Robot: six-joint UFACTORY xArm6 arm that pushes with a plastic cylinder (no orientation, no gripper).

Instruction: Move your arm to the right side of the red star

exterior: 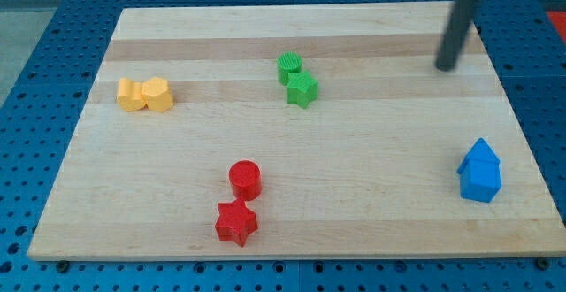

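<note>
The red star (236, 223) lies near the view's bottom edge of the wooden board, left of centre. A red cylinder (245, 179) stands just above it, almost touching. My tip (446, 67) is at the view's upper right, far from the red star, up and to the right of it. The rod rises from the tip to the view's top edge.
A green cylinder (289, 65) and a green star (302, 89) sit together at the top centre. Two yellow blocks (145, 95) sit side by side at the left. Two blue blocks (479, 171) sit together at the right edge. The board (371, 177) lies on a blue pegboard.
</note>
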